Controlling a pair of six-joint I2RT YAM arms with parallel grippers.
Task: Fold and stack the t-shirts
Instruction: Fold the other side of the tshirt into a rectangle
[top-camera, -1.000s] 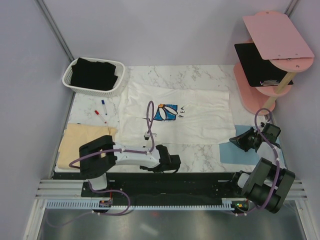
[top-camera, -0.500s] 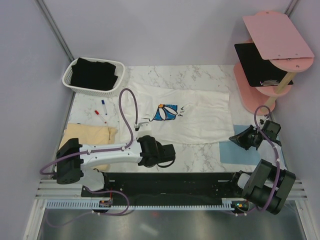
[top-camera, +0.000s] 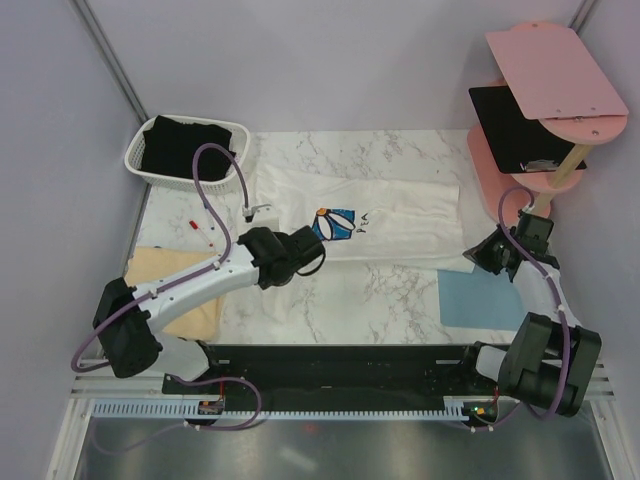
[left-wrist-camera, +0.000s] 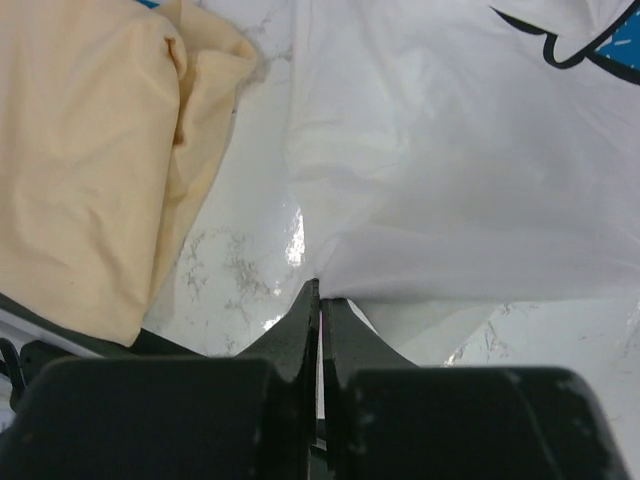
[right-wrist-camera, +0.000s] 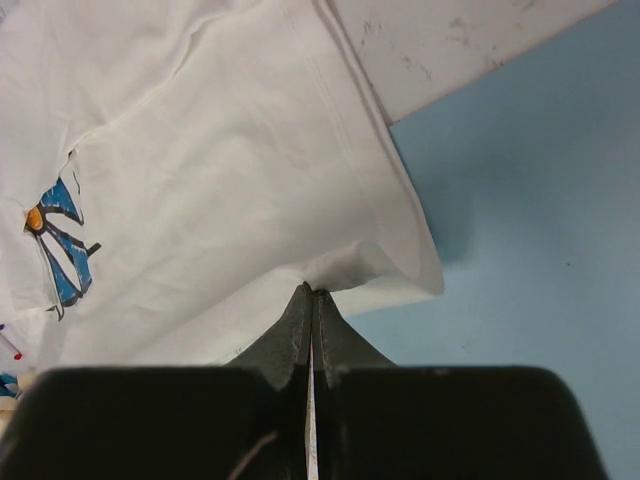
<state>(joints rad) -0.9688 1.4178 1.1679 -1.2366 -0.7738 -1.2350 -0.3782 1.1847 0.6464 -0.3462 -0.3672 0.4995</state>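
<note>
The left hand (left-wrist-camera: 320, 300) and right hand (right-wrist-camera: 313, 297) are each pinching the soft white daisy-print t-shirt (top-camera: 400, 230) by its near edge, risking slippage from such thin bites.

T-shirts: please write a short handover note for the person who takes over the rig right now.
Left gripper: shut on the near left edge of the white t-shirt.
Right gripper: shut on its near right edge, above the blue mat.
Yellow t-shirt: folded at the near left of the table.
Black t-shirt: in the basket, far left.
Done: nothing stacked.
Left: finish folding the white one, fold the black one, stack all three.
</note>
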